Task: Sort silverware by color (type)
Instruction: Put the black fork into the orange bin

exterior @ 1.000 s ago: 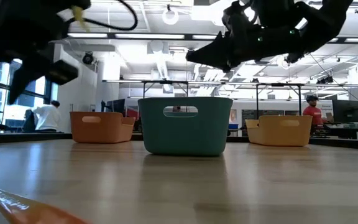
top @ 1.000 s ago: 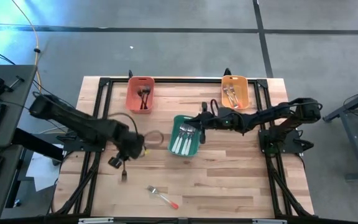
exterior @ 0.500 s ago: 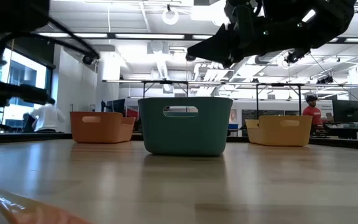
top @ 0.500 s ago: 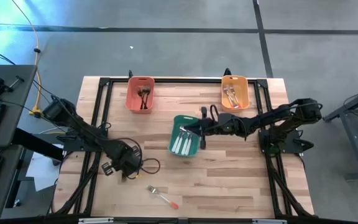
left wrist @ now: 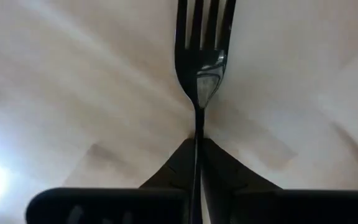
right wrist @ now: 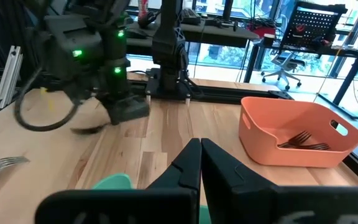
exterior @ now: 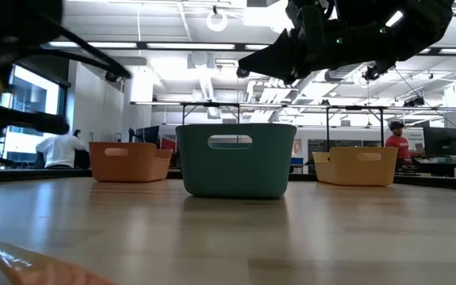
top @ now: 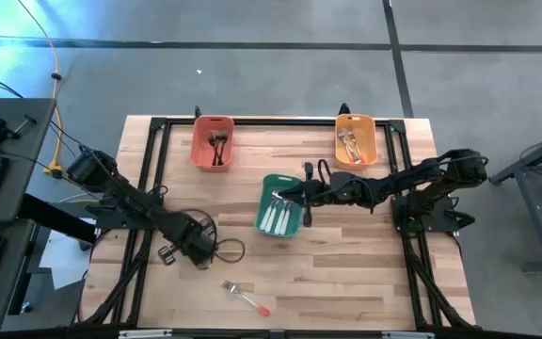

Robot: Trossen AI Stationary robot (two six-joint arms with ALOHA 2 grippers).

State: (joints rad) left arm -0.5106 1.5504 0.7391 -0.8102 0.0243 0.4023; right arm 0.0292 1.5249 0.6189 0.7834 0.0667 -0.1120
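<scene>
My left claw (left wrist: 197,146) is down at the pale, grained wooden table (top: 346,273), near its left side, and it is clenched on a dark fork (left wrist: 199,56): thin, glossy, almost black, four slim tines spreading from a narrow neck, the stem running straight back between my two matte dark fingers (left wrist: 225,171). Its long axis lines up with my wrist, tines pointing away from me just over the boards. My right claw (right wrist: 199,152) hangs above the teal bin (top: 278,204) at the table's middle, fingers pressed together with nothing between them. That bin is smooth rectangular plastic with a slot handle, and white-handled pieces (top: 273,217) lie lengthwise in it. The salmon bin (top: 212,142) at the far left holds dark forks (top: 218,143); the orange bin (top: 356,137) at the far right holds silvery pieces (top: 349,143) whose kind I cannot make out. One fork with an orange-red handle (top: 247,298) lies loose near the front edge, silver head toward the left, handle slanting to the right and toward the front.
</scene>
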